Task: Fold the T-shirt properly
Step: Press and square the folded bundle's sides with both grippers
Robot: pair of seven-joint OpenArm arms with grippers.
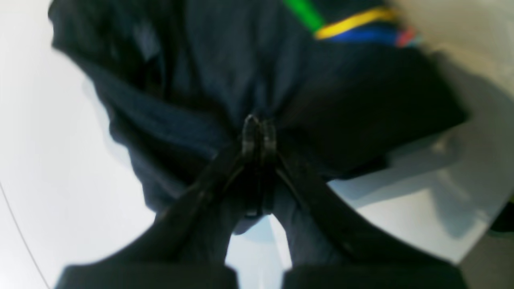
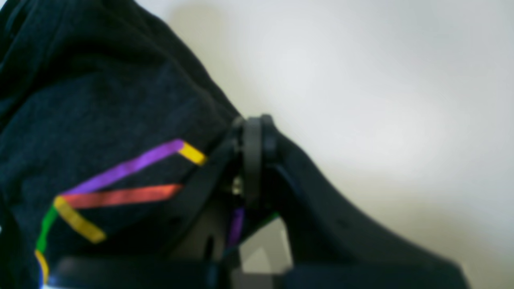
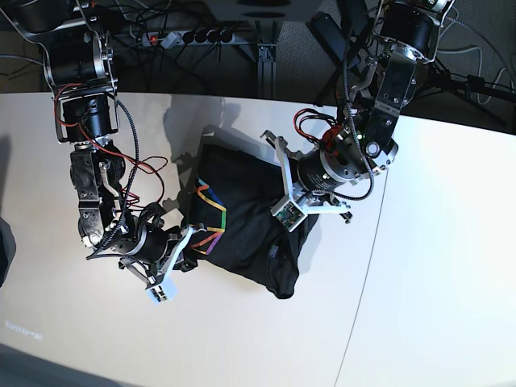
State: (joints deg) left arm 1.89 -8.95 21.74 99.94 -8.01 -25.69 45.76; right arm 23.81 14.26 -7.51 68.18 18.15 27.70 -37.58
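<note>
The black T-shirt [image 3: 246,230] lies bunched and partly folded on the white table [image 3: 419,290], its rainbow line print [image 3: 211,218] showing at its left side. My left gripper [image 1: 259,128] is shut on a gathered fold of the black fabric [image 1: 225,64]; in the base view it [image 3: 278,184] sits over the shirt's upper right part. My right gripper [image 2: 255,134] is shut on the shirt's edge right beside the print [image 2: 128,188]; in the base view it [image 3: 189,242] is at the shirt's left edge. Both wrist views are blurred.
A thin seam [image 3: 367,266] runs across the table to the right of the shirt. A power strip and cables [image 3: 193,36] lie beyond the table's far edge. A dark object [image 3: 4,242] pokes in at the left border.
</note>
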